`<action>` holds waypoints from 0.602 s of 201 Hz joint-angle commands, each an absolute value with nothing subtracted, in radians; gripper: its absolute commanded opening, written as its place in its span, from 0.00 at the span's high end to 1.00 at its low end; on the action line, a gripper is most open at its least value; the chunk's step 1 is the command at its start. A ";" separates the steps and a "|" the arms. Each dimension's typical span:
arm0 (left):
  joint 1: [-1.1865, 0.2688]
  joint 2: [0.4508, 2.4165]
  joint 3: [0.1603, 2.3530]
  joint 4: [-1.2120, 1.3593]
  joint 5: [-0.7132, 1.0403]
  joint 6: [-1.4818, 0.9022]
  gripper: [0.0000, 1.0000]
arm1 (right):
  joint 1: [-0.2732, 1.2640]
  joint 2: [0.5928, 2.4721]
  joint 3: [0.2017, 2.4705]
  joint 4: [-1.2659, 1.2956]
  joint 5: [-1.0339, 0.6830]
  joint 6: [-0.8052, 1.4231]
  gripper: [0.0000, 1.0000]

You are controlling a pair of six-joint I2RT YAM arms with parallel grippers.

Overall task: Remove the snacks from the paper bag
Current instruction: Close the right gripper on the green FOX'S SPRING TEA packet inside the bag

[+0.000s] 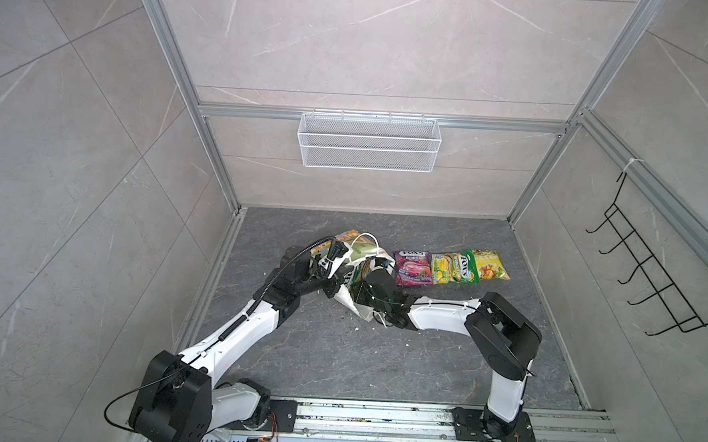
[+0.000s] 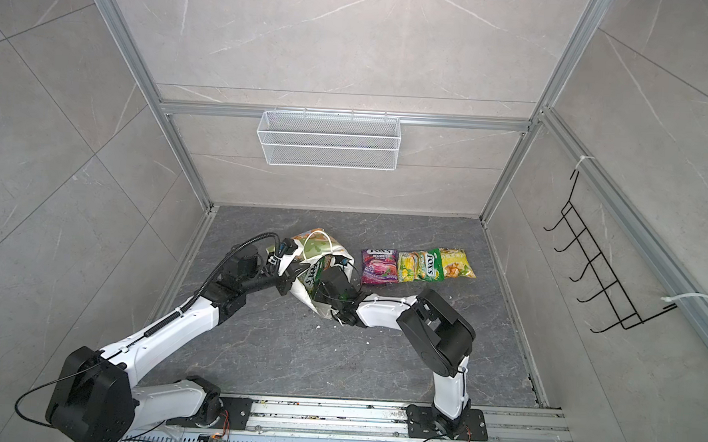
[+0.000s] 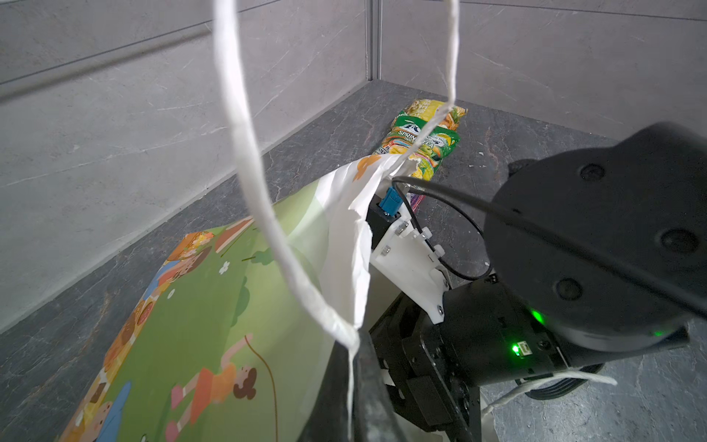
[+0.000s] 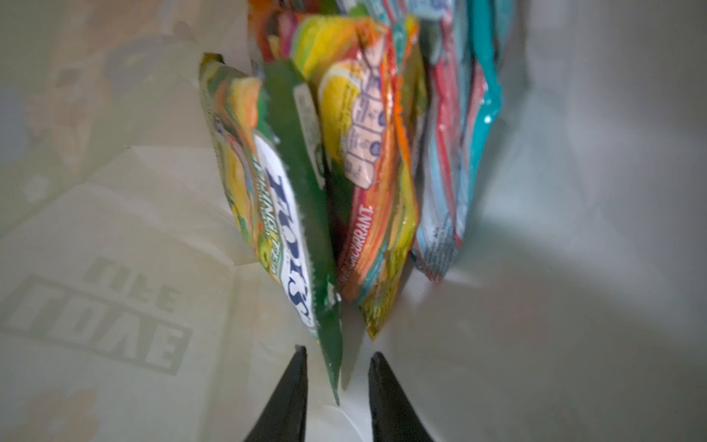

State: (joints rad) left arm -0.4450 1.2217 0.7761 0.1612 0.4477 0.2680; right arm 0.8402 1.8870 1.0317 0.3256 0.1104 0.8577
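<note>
The paper bag [image 1: 354,303] leans mouth-up at mid-floor, in both top views. My left gripper [image 3: 354,382] is shut on its rim where a white cord handle [image 3: 245,153] joins. My right gripper [image 4: 338,354] is inside the bag, its fingers hidden in both top views. It is open, and the green sealed edge of a yellow-green snack pouch [image 4: 267,214] hangs between its fingers without touching them. Behind that pouch stand an orange pouch [image 4: 367,183] and a teal-red pouch [image 4: 459,134]. Purple [image 1: 412,267], yellow-green [image 1: 454,268] and yellow [image 1: 490,264] snacks lie on the floor to the bag's right.
A white wire mesh basket [image 1: 369,141] hangs on the back wall. A black wire hook rack [image 1: 649,270] is on the right wall. Aluminium frame posts mark the corners, and a rail [image 1: 375,414] carrying both arm bases runs along the front.
</note>
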 commanded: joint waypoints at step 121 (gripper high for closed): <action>-0.457 1.212 0.818 0.247 0.473 0.241 1.00 | 0.900 1.841 1.017 0.305 0.110 0.803 0.65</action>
State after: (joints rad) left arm -0.4477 1.2278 0.7761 0.1692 0.4438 0.2565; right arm 0.9077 1.8153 0.9634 0.3168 0.0669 0.8120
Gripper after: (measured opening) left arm 0.049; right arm 0.347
